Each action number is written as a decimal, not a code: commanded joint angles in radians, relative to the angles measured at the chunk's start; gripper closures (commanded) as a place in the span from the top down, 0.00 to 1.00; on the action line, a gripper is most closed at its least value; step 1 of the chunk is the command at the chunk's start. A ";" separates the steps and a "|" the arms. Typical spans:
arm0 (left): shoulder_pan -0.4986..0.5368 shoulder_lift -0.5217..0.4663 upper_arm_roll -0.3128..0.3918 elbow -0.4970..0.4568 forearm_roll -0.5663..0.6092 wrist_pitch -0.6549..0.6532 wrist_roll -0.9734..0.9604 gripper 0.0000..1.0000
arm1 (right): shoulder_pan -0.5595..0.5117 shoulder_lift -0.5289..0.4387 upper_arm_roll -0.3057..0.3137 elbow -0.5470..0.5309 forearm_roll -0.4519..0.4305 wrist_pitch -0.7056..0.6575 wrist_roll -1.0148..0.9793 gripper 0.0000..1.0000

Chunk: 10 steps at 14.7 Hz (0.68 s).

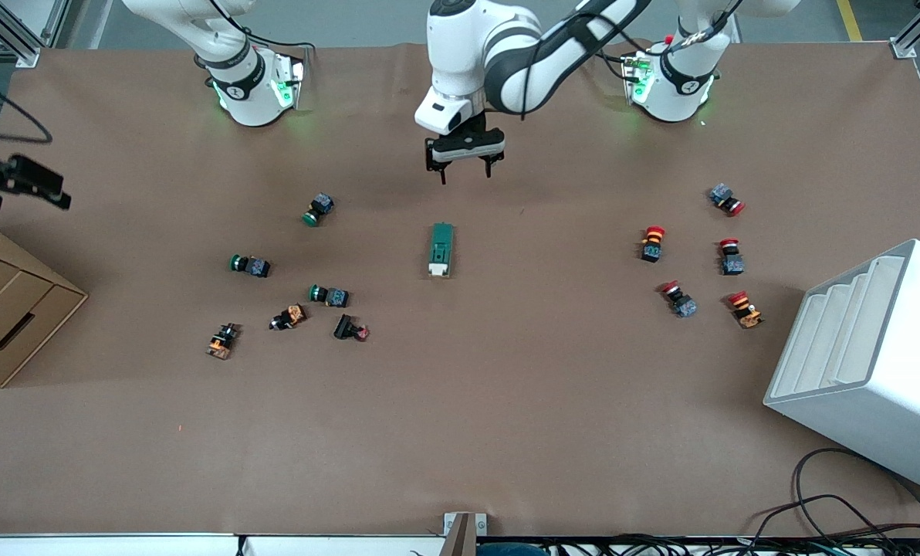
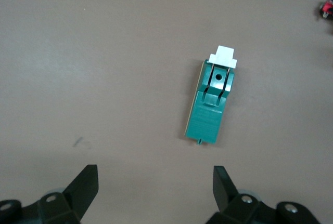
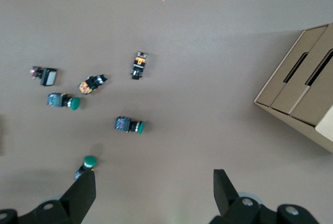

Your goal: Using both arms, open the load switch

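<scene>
Load switch [image 1: 441,249] lies flat mid-worktop [image 1: 506,401], white lever end nearer the front camera. Left tool [image 1: 465,164] hangs released above the worktop near the load switch. Right tool [image 3: 154,193] released, waiting over the green-capped push buttons [image 3: 129,125].

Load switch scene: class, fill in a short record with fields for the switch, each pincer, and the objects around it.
load switch: dark-green block lying flat mid-table, white lever end nearer the front camera
left pincer: open, in the air over bare table just short of the load switch's green end
right pincer: open, empty, above the green push buttons; at the left edge of the front view
green push buttons: three, toward the right arm's end
red push buttons: five, toward the left arm's end
contact: none yet
</scene>
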 commanded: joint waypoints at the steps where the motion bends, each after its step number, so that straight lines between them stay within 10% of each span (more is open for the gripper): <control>1: -0.066 0.108 0.005 0.043 0.174 -0.007 -0.216 0.96 | -0.025 0.116 0.012 0.031 -0.021 0.037 -0.007 1.00; 6: -0.132 0.232 0.033 0.046 0.521 -0.031 -0.504 0.97 | 0.036 0.128 0.018 0.017 -0.074 0.093 0.107 1.00; 10: -0.271 0.243 0.158 0.075 0.575 -0.051 -0.513 0.99 | 0.107 0.155 0.018 0.000 -0.052 0.102 0.286 1.00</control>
